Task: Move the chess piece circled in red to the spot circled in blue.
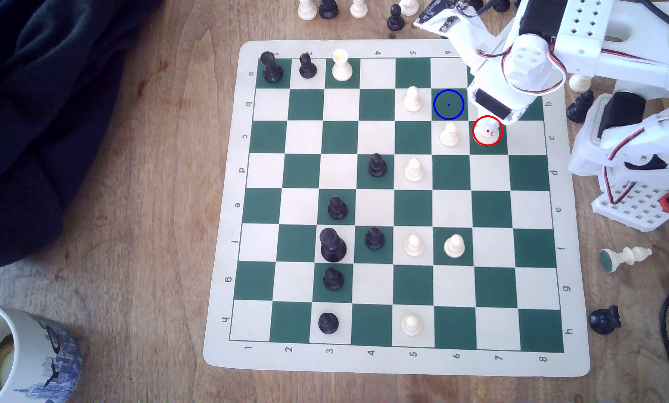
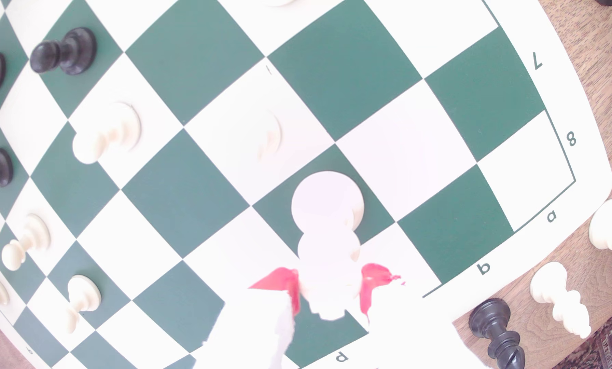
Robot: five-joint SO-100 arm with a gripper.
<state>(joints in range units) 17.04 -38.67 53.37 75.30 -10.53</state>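
Upright, the chess piece (image 1: 487, 133) stands between the end effector (image 2: 331, 287) fingers.

The chess piece (image 1: 487, 131) looked like smooth cream plastic with a soft sheen, and the board (image 1: 224, 193) under it was a thin, matt, flexible mat printed in dark green and cream, lying on a tabletop (image 1: 131, 232) of brown wood with visible grain. Beside the board, the arm (image 1: 596, 50) was white plastic with a matt, perforated shell, its jaws faced with red pads (image 2: 283, 284). On the tabletop near the board lay a dark, soft cloth (image 1: 34, 97), and a glossy ceramic mug (image 1: 22, 356).
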